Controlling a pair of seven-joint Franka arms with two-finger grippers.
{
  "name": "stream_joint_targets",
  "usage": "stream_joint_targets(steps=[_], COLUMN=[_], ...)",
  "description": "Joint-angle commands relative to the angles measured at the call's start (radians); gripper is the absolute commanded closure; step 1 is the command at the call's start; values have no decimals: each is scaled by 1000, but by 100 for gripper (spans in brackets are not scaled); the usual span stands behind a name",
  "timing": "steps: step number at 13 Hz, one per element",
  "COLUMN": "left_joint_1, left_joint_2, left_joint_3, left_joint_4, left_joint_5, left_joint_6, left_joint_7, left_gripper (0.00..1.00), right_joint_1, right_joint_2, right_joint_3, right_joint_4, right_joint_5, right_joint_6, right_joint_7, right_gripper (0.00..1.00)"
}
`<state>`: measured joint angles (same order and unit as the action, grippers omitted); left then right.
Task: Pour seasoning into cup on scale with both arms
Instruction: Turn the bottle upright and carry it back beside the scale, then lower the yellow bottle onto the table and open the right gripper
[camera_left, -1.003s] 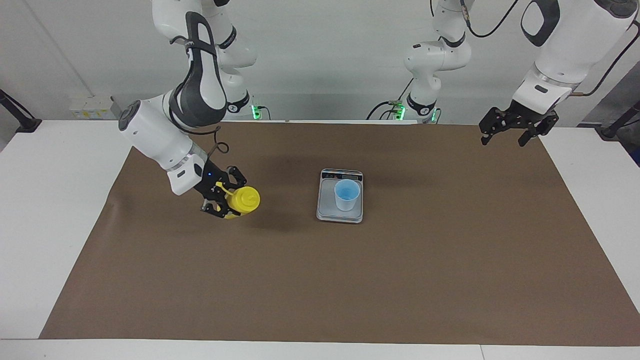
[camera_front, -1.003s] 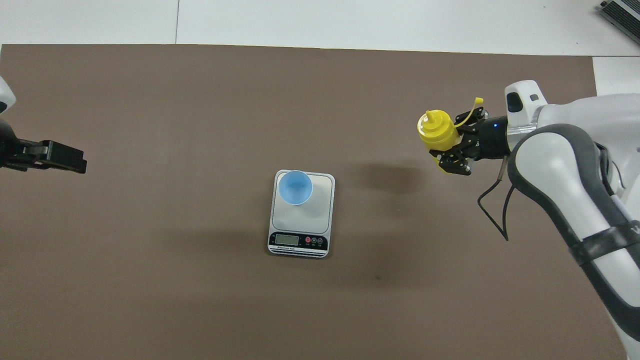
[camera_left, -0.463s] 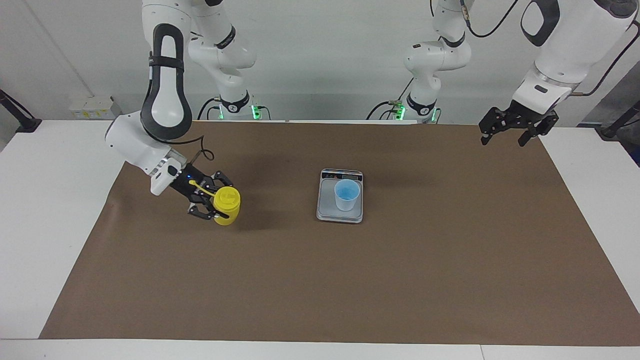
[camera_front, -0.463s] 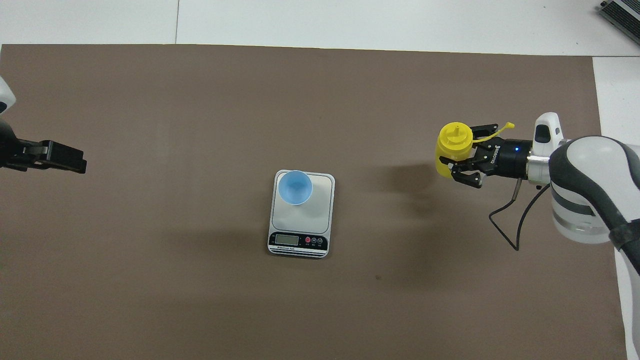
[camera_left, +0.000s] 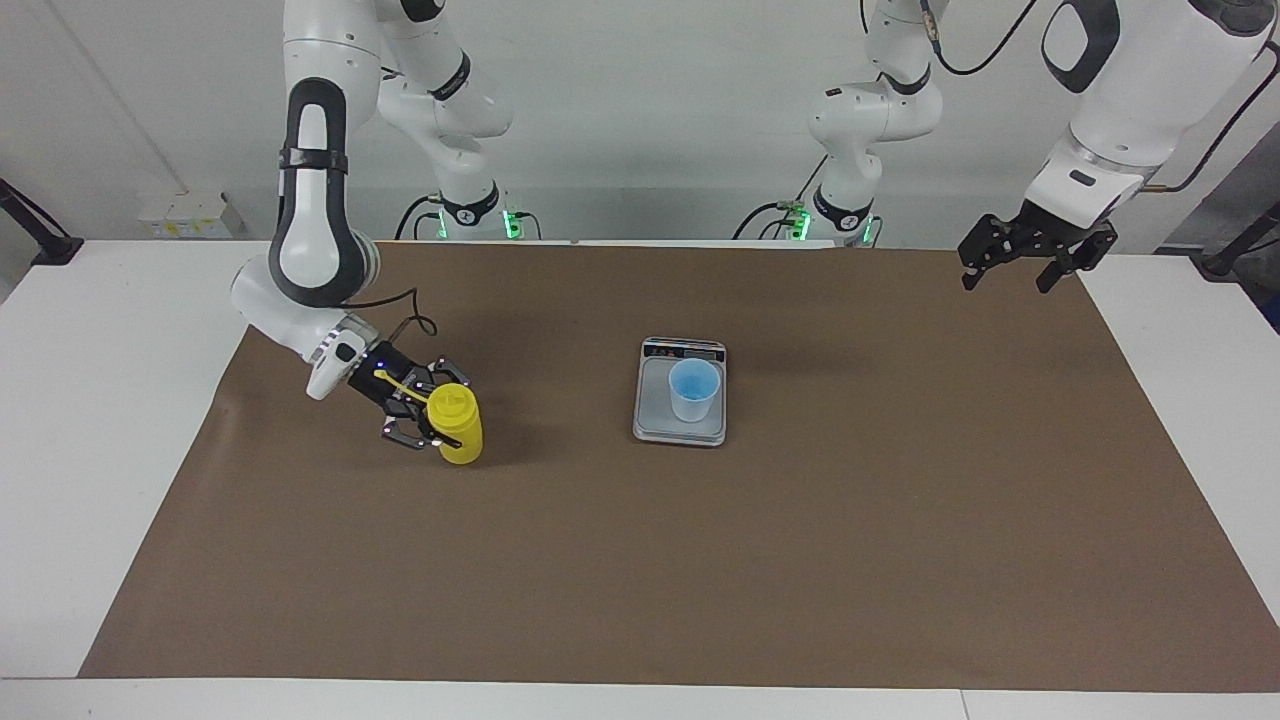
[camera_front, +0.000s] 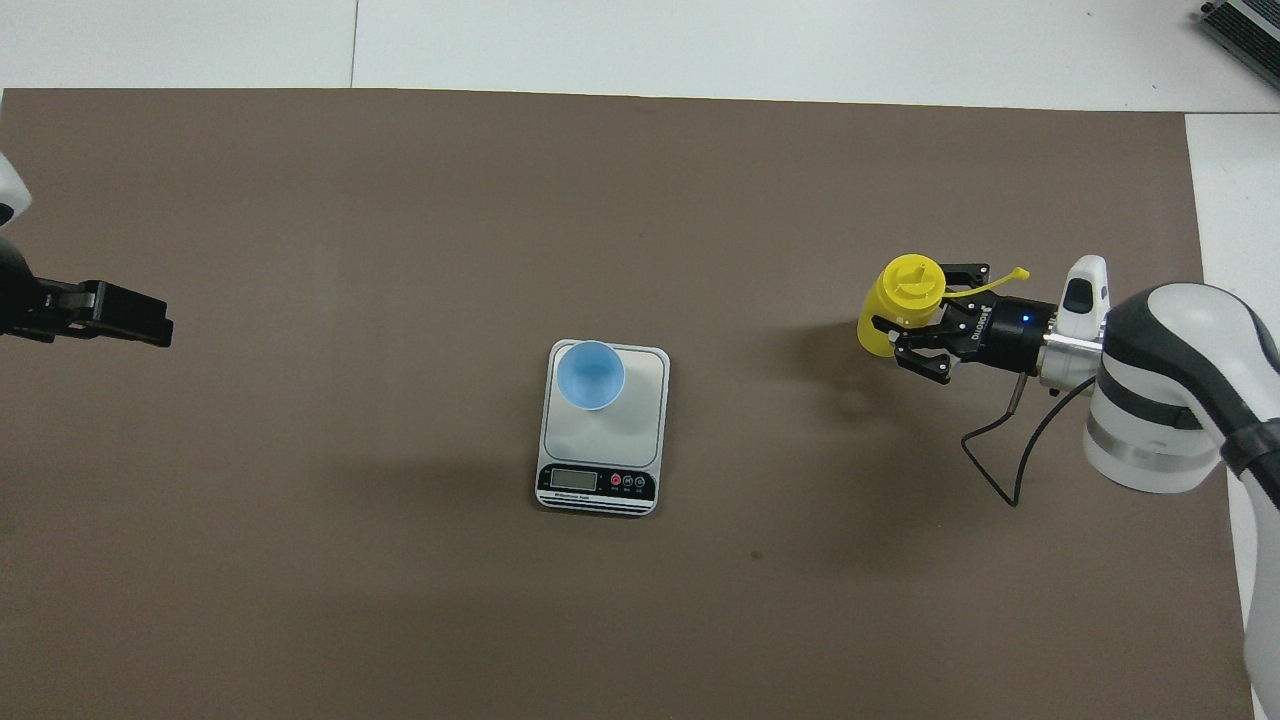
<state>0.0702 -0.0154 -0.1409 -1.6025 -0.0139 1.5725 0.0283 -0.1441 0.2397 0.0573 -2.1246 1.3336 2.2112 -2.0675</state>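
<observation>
The seasoning (camera_left: 459, 424) is a bright yellow squeeze bottle — cylindrical, cone nozzle on top, a thin yellow cap strap trailing off over the gripper; it is held above the brown mat (camera_left: 640, 560) toward the right arm's end of the table, well apart from the scale (camera_left: 680, 392); the right gripper (camera_left: 432, 422) is clamped on its body. The light-blue cup (camera_left: 693, 389) sits on the scale's plate; the left gripper (camera_left: 1008, 268) waits over the mat's edge — fingers spread.
</observation>
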Motion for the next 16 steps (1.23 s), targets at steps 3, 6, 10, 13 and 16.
stream_joint_targets(steps=[3, 6, 10, 13, 16], left_joint_1=[11, 10, 10, 10, 11], left_joint_2=[-21, -21, -21, -21, -21], left_joint_3=[-2, -2, -2, -2, -2], left_joint_4=[-22, -22, -22, -22, -22], left_joint_5=[-9, -9, -9, -9, -9], left_joint_6=[3, 3, 3, 3, 3], left_joint_7=[15, 15, 13, 13, 15], left_gripper=[0, 0, 0, 0, 0], right_joint_1=[-52, -52, -63, -84, -123], right_joint_2=[29, 24, 0, -8, -37], right_joint_3=[13, 12, 7, 6, 6], right_joint_4=[0, 0, 0, 0, 0], right_joint_5=[85, 87, 67, 17, -135], right_joint_6=[-51, -51, -50, -50, -56], right_joint_7=[-118, -115, -111, -111, -108], right_gripper=[8, 0, 0, 0, 0])
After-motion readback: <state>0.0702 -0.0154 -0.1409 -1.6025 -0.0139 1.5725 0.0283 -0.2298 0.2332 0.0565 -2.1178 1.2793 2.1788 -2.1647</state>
